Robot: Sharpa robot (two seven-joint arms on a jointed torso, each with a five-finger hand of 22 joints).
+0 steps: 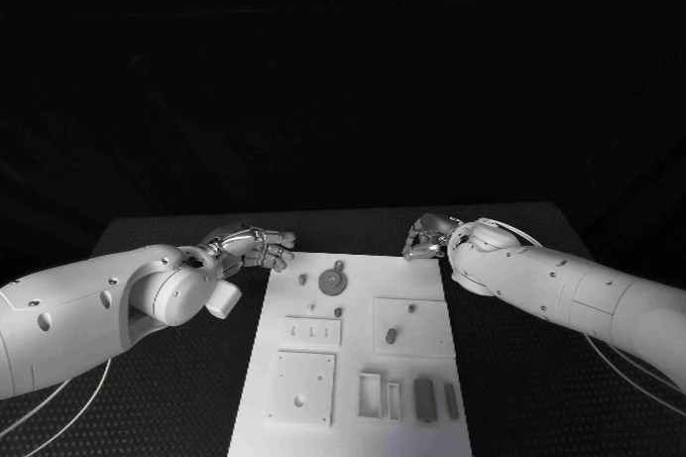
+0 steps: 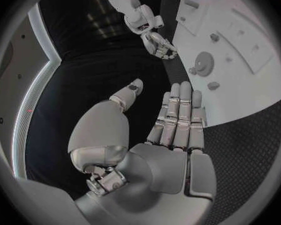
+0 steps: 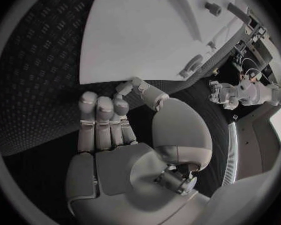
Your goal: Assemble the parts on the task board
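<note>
The left hand [image 1: 251, 247] hovers and the right hand [image 1: 426, 237] rests on the table, both empty, fingers loosely apart, flanking the board [image 1: 358, 378]; reach first for the gear [image 1: 333, 280].

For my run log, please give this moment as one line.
left hand: open, at task board far-left corner | right hand: open, at far-right corner | gear: on board | nothing held

Black table [image 1: 171, 229], top covered in a raised diamond-pattern texture. It lies beneath the left hand [image 1: 255, 247] and the right hand [image 1: 426, 237] and extends outward to the side of each. Its far edge runs just beyond both hands. Past that edge is a plain dark backdrop [image 1: 343, 80].
</note>
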